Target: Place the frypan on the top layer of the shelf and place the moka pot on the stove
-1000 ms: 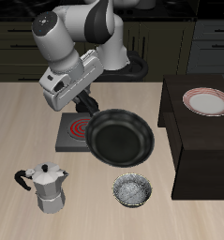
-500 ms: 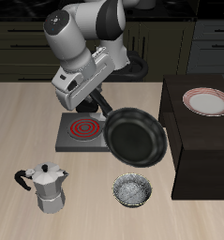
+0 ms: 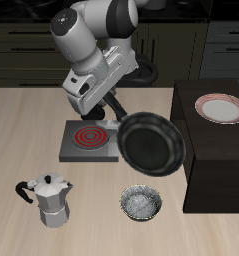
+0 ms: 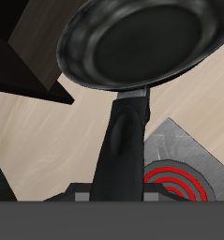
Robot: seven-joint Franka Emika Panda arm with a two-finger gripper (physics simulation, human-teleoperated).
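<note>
My gripper (image 3: 115,108) is shut on the long black handle of the frypan (image 3: 151,145) and holds the pan in the air, tilted, between the stove (image 3: 91,142) and the shelf (image 3: 213,150). The pan's rim is close to the shelf's side, below its flat top. In the wrist view the frypan (image 4: 141,42) fills the frame, its handle runs to my gripper (image 4: 118,187), with the stove's red coil (image 4: 179,183) and a shelf corner (image 4: 34,56) behind. The silver moka pot (image 3: 51,198) stands on the table nearer the front edge.
A white plate with a pink rim (image 3: 222,108) lies on the shelf's top. A small silvery patterned bowl (image 3: 142,204) sits on the table near the front edge, below the held pan. Dark kitchen cabinets stand behind the table.
My gripper has lifted and carried the frypan away from the stove toward the shelf. The stove's coil is now uncovered. The moka pot, bowl and plate have not moved.
</note>
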